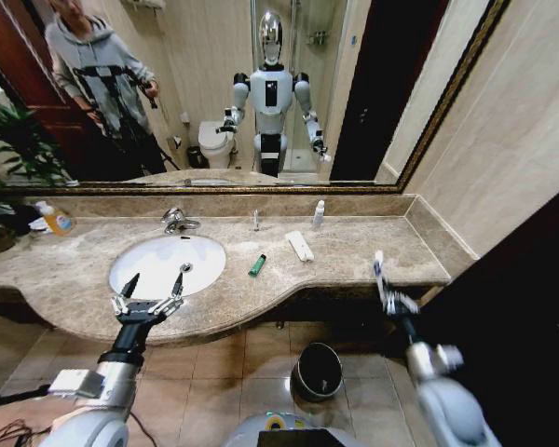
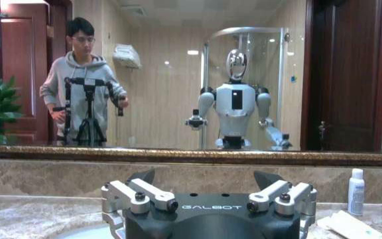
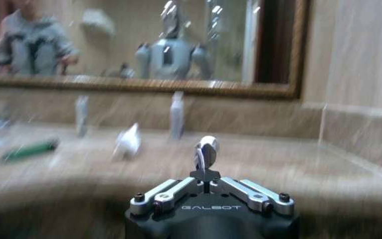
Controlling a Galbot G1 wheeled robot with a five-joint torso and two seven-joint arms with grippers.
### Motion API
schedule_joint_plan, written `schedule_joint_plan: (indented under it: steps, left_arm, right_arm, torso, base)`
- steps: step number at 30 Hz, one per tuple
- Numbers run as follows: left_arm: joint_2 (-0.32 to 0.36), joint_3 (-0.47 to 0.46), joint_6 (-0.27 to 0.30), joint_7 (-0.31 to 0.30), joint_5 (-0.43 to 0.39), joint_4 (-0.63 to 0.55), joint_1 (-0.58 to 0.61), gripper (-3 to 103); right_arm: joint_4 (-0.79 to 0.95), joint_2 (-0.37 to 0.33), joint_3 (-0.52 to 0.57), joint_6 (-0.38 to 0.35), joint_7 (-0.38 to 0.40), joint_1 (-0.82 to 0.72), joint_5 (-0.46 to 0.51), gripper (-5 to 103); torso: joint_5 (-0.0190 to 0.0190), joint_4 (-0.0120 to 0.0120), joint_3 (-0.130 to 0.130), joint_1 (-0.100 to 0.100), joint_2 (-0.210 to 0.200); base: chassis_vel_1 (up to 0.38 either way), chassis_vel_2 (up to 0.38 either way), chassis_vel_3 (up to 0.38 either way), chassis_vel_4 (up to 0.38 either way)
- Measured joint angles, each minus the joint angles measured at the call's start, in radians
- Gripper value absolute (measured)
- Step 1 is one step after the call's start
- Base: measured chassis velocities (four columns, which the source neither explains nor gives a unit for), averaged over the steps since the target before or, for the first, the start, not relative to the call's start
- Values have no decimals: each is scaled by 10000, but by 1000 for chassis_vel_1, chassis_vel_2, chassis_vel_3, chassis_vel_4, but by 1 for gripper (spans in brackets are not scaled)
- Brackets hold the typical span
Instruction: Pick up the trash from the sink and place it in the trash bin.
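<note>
The left gripper [image 1: 153,284] hovers spread wide at the near rim of the sink [image 1: 130,279], while the right gripper [image 1: 380,270], fingers closed on a small piece of trash, is raised at the counter's right end.

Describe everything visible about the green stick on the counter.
The green stick is a small, slim, lighter-sized piece, plastic by its look, with a darker end. It lies flat and slanted on the marble countertop, apart from the sink and the flat white packet. Nothing touches it besides the counter.

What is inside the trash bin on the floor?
The trash bin shows a shiny rim and a dark interior from the head view; no item can be made out in it, though its bottom is too dark to be sure.
</note>
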Motion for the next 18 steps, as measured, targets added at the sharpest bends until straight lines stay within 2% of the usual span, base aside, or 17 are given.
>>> schedule_joint_plan:
  steps: [3,4,7,8,11,18]
  left_arm:
    - [0,0,0,0,0,0,0,100]
    - [0,0,0,0,0,0,0,100]
    - [0,0,0,0,0,0,0,100]
    - [0,0,0,0,0,0,0,100]
    - [0,1,0,2,0,0,0,100]
    - [0,1,0,6,0,0,0,100]
  right_arm:
    - [-1604,15,-394,411,-472,-65,-459,0]
    - [-1604,15,-394,411,-472,-65,-459,0]
    - [-3677,118,-887,634,-707,533,-1500,0]
    - [-3677,118,-887,634,-707,533,-1500,0]
    - [-5632,363,-1336,711,-772,1568,-2763,0]
    - [-8286,906,-1826,212,-822,3599,-4531,0]
  torso:
    - [2,3,1,1,-1]
    - [2,3,1,1,-1]
    - [-1,3,1,1,0]
    - [-1,3,1,1,0]
    - [2,1,2,2,-1]
    - [2,6,2,3,-2]
  base:
    - [0,0,0,0]
    - [0,0,0,0]
    - [0,0,0,0]
    - [0,0,0,0]
    - [0,0,0,0]
    - [0,0,0,0]
